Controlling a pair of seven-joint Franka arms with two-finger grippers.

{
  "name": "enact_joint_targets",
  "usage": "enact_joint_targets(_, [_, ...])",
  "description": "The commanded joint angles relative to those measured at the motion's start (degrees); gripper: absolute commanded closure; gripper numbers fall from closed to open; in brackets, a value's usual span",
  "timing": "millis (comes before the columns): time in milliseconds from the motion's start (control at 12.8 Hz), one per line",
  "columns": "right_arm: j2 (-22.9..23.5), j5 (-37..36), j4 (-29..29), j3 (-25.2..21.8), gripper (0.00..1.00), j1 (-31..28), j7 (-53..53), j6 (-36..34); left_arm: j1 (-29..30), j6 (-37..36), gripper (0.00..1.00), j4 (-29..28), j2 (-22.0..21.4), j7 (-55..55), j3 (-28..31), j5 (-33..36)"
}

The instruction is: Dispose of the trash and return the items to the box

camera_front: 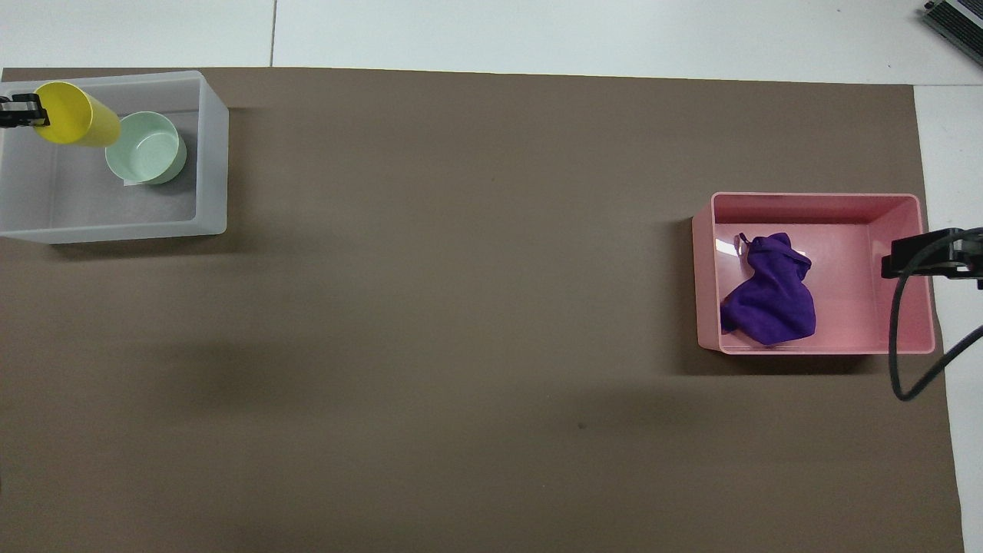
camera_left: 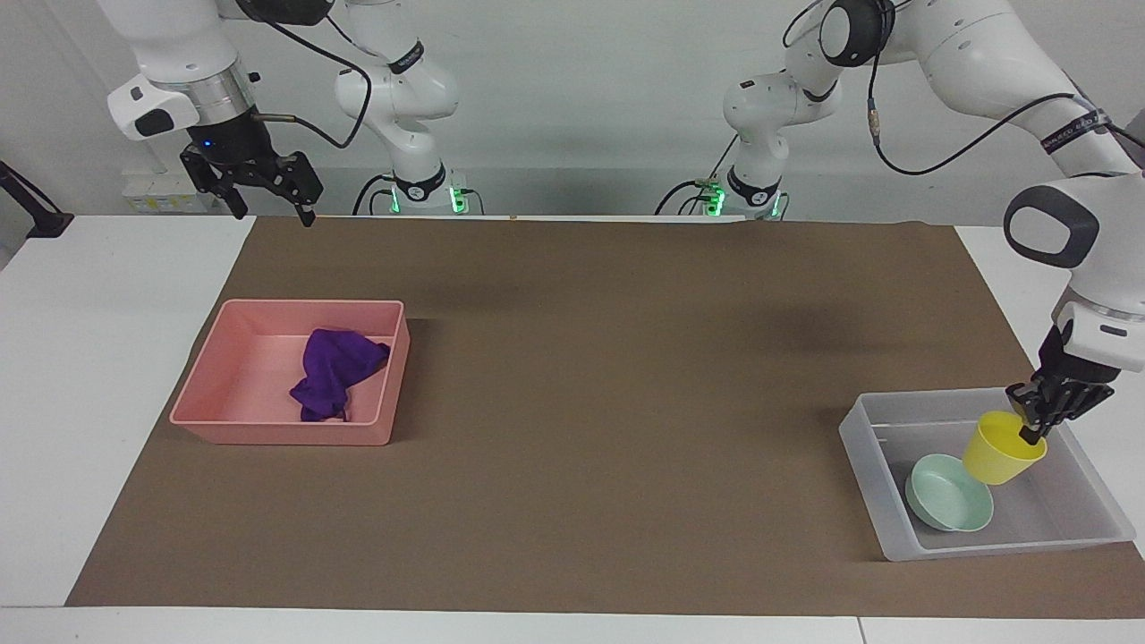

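My left gripper (camera_left: pixel 1036 431) (camera_front: pixel 29 112) is shut on the rim of the yellow cup (camera_left: pixel 1002 454) (camera_front: pixel 74 115). It holds the cup tilted over the clear box (camera_left: pixel 866 458) (camera_front: pixel 212 161), high above its floor. The mint-green bowl (camera_left: pixel 948 494) (camera_front: pixel 144 146) lies in the box beside the cup. The purple rag (camera_left: pixel 335 371) (camera_front: pixel 768 296) lies crumpled in the pink tray (camera_left: pixel 286 436) (camera_front: pixel 822 206). My right gripper (camera_left: pixel 275 213) (camera_front: pixel 933 255) hangs open and holds nothing, raised over the table edge by the tray, where that arm waits.
A brown mat (camera_left: pixel 608 385) covers most of the white table. The box stands at the left arm's end and the pink tray at the right arm's end. A black cable (camera_front: pixel 910 338) from the right arm hangs over the tray's end.
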Motion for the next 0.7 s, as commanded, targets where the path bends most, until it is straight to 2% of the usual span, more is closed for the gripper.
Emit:
enact_joint_targets(0, [-2.1, 0.6, -3.1, 0.4, 0.0, -0.5, -0.4, 1.8, 0.5, 0.0, 1.0, 2.4, 4.3, 2.9, -0.6, -0.9])
enact_joint_targets(234, [-2.5, 0.6, -4.0, 0.4, 0.0, -0.5, -0.4, 2.3, 0.3, 2.7, 1.0, 0.1, 5.5, 4.3, -0.6, -0.9])
enact_joint_targets(545, [-0.4, 0.2, -2.3, 0.3, 0.0, -1.0, -0.1, 2.1, 0.0, 5.9, 1.0, -2.6, 5.6, 7.8, -0.5, -1.1])
enact_joint_targets(623, [-0.7, 0.2, -3.1, 0.3, 0.0, -0.9, 0.5, 2.7, -0.1, 5.7, 0.97, -2.8, 5.6, 7.8, -0.4, -1.2])
